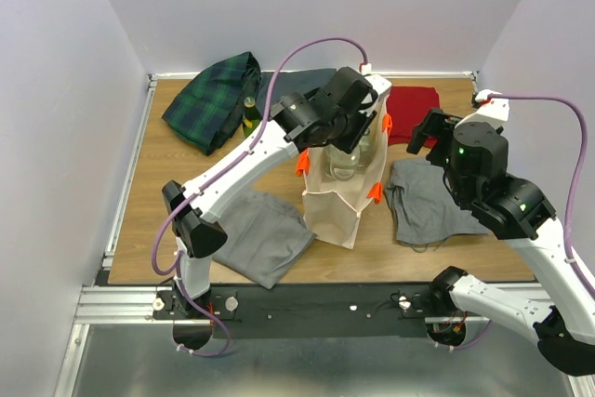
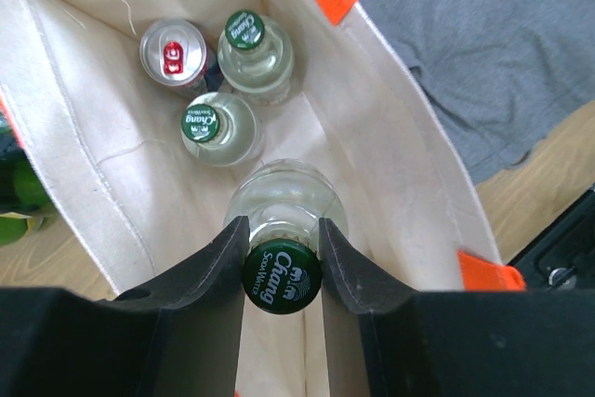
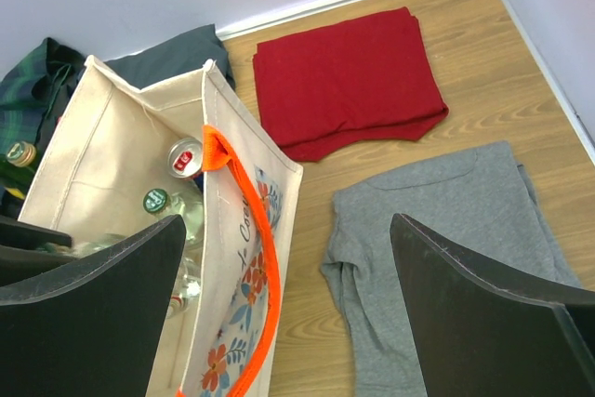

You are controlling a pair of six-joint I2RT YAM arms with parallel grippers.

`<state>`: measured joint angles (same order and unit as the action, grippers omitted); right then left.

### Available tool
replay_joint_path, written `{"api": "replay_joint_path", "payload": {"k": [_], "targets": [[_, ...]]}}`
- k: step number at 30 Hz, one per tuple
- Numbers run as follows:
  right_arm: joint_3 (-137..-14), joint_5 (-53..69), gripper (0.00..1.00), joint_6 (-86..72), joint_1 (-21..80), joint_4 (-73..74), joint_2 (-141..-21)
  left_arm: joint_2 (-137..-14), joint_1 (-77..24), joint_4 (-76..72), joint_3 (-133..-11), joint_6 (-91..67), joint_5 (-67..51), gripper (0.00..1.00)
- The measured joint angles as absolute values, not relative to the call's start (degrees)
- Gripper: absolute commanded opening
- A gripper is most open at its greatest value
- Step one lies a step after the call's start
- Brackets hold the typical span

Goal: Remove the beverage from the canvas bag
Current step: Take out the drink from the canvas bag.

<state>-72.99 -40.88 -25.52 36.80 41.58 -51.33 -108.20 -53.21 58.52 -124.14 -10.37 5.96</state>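
Clamping the neck of a clear glass bottle [image 2: 284,197] just under its green cap, the left gripper [image 2: 283,227] reaches down into the open mouth of the canvas bag [image 1: 335,216]. Its two dark fingers press against either side of the neck. The bottle's body is inside the bag's cream walls; whether it rests on the bottom cannot be told. Deeper in the bag stand two more green-capped clear bottles [image 2: 219,127] and a silver can [image 2: 173,51] with a red tab, close together near the far wall. The bag stands upright near the middle of the wooden table [image 1: 158,192], its orange handles [image 3: 244,230] hanging at the rim.

The right gripper [image 3: 288,220] hovers to the bag's right, jaws wide apart and holding nothing, above a grey shirt [image 3: 446,258] lying flat. A folded red cloth [image 3: 349,81] lies beyond that shirt. At the back left sits a dark green plaid cloth [image 1: 212,99] with a green bottle [image 1: 250,116] just beside it, and another grey cloth [image 1: 265,234] lies left of the bag.
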Motion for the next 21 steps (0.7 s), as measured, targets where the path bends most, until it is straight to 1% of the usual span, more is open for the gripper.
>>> {"api": "replay_joint_path", "payload": {"k": [8, 21], "targets": [[-72.99, -40.86, 1.0, -25.47, 36.8, 41.58, -51.2, -107.63, -53.21, 60.16, -131.41, -10.15, 5.13, 0.0], [-72.99, -40.34, 1.0, -24.32, 36.8, 41.12, -50.76, -104.57, -53.21, 63.48, -131.59, -10.24, 6.15, 0.0]]}}
